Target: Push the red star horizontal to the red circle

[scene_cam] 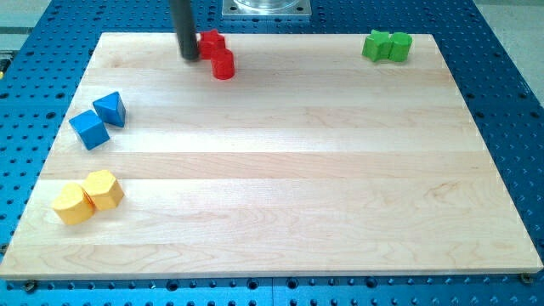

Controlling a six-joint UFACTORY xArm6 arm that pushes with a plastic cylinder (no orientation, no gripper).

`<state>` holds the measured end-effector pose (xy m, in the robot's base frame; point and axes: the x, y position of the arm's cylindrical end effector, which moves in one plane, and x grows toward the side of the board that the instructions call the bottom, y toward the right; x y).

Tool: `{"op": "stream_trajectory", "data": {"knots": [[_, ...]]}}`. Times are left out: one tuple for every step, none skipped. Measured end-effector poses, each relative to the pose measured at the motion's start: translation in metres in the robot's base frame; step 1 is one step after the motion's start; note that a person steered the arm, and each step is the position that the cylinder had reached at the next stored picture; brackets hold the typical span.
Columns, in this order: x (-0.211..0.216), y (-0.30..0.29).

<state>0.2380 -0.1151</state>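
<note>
two yellow blocks (87,196), two blue (99,120), two red (217,53)

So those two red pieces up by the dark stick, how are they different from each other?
The red star has a notched, pointed outline; the red circle is a smooth round cylinder. The star lies nearer the view's top, the circle just below it and slightly to the right. The star sits right beside my tip, on its right; the circle is a little farther off. Both share the same red and appear to touch.

My tip (189,57) rests on the tabletop (280,187) near the view's top left, the rod standing upright.
</note>
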Motion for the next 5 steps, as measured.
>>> {"op": "stream_trajectory", "data": {"knots": [[-0.017,-0.016],[-0.033,-0.043],[-0.008,0.039],[0.014,0.153],[0.030,0.215]]}}
